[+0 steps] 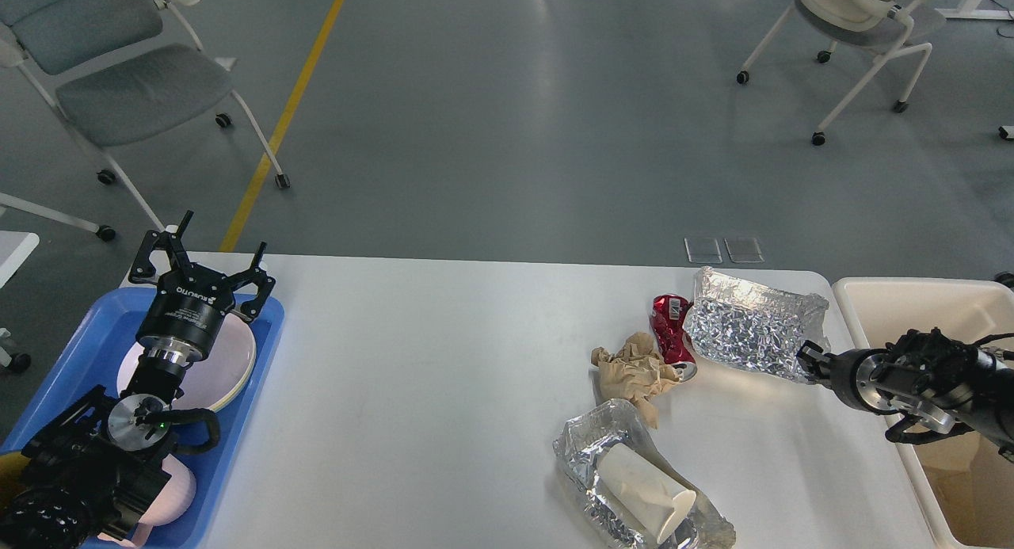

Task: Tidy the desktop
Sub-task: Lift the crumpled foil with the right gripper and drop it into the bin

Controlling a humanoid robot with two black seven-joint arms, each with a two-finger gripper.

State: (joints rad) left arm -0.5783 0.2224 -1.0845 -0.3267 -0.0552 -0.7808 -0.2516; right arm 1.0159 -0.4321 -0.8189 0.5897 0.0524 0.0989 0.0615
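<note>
The white desktop [444,359] holds litter on its right half: a crumpled silver foil bag [749,327], a crushed red can [668,327] touching the bag's left edge, a wad of brown paper [634,371], and a foil wrapper [582,454] with a white paper cup [646,489] lying in it. My right gripper [808,357] reaches in from the right, its dark tips at the bag's lower right corner, closed on it. My left gripper [207,244] is open and empty, above the far end of the blue tray [245,406].
The blue tray at the left edge holds pale pink plates [226,367]. A cream bin [911,295] stands off the table's right end, under my right arm. Wheeled chairs [119,89] stand on the floor beyond the table.
</note>
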